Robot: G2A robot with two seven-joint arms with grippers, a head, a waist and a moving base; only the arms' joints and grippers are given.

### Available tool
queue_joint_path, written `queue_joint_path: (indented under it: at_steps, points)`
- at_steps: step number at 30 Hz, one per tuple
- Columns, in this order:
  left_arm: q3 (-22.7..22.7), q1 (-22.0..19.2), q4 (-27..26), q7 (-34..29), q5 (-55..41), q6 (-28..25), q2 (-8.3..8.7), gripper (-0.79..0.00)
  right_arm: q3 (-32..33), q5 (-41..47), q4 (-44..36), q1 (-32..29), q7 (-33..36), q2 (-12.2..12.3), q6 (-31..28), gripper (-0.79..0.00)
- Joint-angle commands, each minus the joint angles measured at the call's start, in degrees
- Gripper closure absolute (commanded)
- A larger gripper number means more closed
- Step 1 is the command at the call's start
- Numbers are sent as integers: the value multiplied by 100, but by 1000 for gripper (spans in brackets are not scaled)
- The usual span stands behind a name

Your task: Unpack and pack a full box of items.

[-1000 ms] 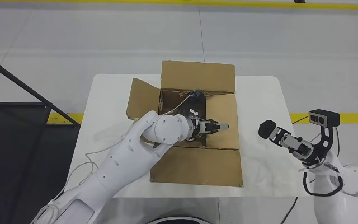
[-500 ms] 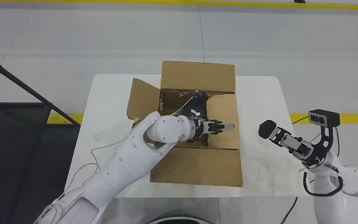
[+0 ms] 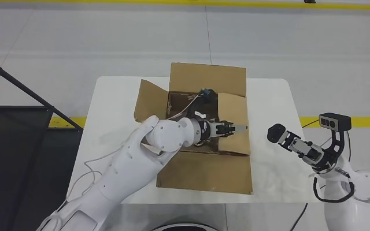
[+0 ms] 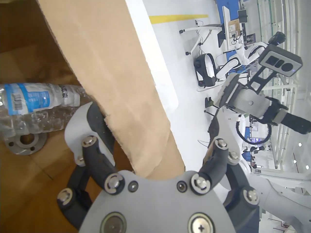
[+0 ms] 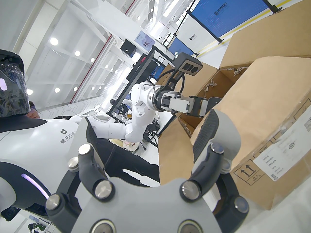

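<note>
The box (image 3: 205,78) sat open on the table (image 3: 270,98). From above, the left gripper (image 3: 237,127) hid much of its inside. That gripper's fingers stood wide apart astride the box's right flap (image 4: 104,49) — one inside against the cardboard edge, one outside — clamping nothing. Within lay a clear bottle (image 4: 36,103) on its side, cut off at the frame edge, just beside a metal flange (image 4: 24,143); its blue label's print was too small to read. The right gripper (image 3: 275,133) hung spread and empty near the box.
</note>
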Motion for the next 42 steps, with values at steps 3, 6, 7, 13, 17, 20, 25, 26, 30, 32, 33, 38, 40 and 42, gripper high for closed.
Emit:
queue_joint_path:
  at_steps: [3, 6, 7, 13, 17, 20, 25, 26, 30, 32, 33, 38, 40, 42]
  points:
    - [-28, -56, -129, 26, -104, -105, -17, -785, 0, 0, 0, 0, 0, 0, 0, -785]
    - [15, -165, -114, 106, -189, -185, -56, -785, 16, -6, -15, -14, -93, 1, 30, -785]
    - [44, -216, -86, 130, -223, -217, -73, -785, 68, -32, -62, -50, -197, 8, 70, -785]
    - [341, -627, 293, 373, -456, -453, -236, -785, 647, 78, -205, -368, -482, 72, 14, -785]
    - [597, -911, 664, 629, -604, -665, -381, -785, 1073, 308, -204, -613, -597, 106, -83, -785]
    - [822, -1117, 995, 772, -719, -901, -505, -785, 1325, 454, -160, -778, -661, 124, -141, -785]
    - [1142, -1441, 1617, 968, -933, -1297, -725, -785, 1517, 575, -97, -946, -699, 149, -183, -785]
    - [1199, -1499, 1739, 990, -988, -1381, -771, -785, 1528, 585, -91, -960, -705, 153, -190, -785]
    - [1448, -1737, 2206, 982, -1163, -1575, -960, -785, 1530, 576, -67, -961, -735, 175, -171, -785]
    - [1558, -1848, 2409, 961, -1233, -1624, -1054, -785, 1513, 558, -54, -934, -745, 187, -161, -785]
    - [1612, -1896, 2514, 951, -1263, -1637, -1100, -785, 1502, 550, -45, -915, -750, 193, -155, -785]
    - [1838, -2112, 3037, 927, -1340, -1643, -1322, -785, 1412, 498, -10, -825, -752, 224, -110, -785]
    - [1915, -2179, 3236, 906, -1357, -1606, -1406, -785, 1372, 480, -1, -793, -752, 235, -99, -785]
    - [1964, -2235, 3422, 867, -1419, -1594, -1486, -785, 1330, 466, 4, -767, -745, 246, -92, -785]
